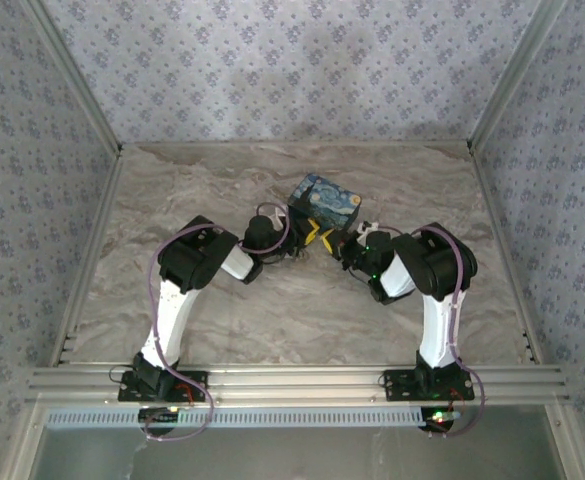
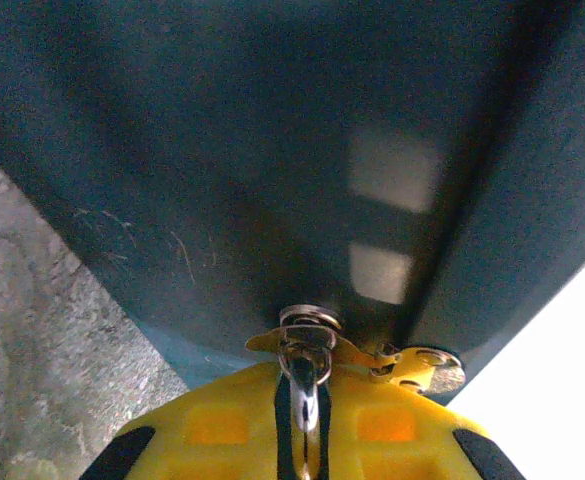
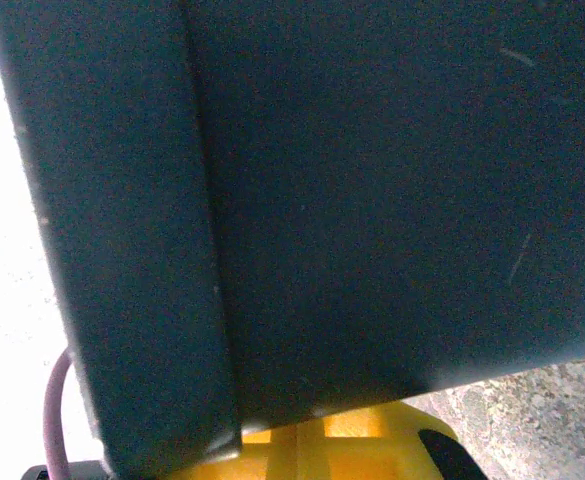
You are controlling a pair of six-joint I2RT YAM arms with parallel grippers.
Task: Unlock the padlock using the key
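Roughly: plenty of bare table point(image 1: 222, 320) to the left, to the right and toward the near edge, with the side walls point(image 1: 82, 150) well apart from everything. Tight only at the near side of the padlock point(image 1: 324, 203), with both arms folded inward and their tips just beside each other.

Got the padlock sitting mid-width, nearer the table's far edge than its near edge. Starry blue face up, dark sides below.

Seeing the left gripper point(image 2: 303, 400) right up against one dark side in the left wrist view, lined up on the silver keyhole cylinder point(image 2: 309, 318) at that side's lower edge. Nearly closed, yellow fingers point(image 2: 217, 425) clamped on the key point(image 2: 317, 347), with the key right at the cylinder. Cannot read how deep it goes. Second brass piece point(image 2: 427, 368) hanging off the same ring, just beside the keyhole.

Seeing the right gripper point(image 3: 297, 440) closed all the way, tips together, tucked at the bottom edge of another dark side. Apparently touching it. Cannot tell any hold on the padlock beyond that contact.
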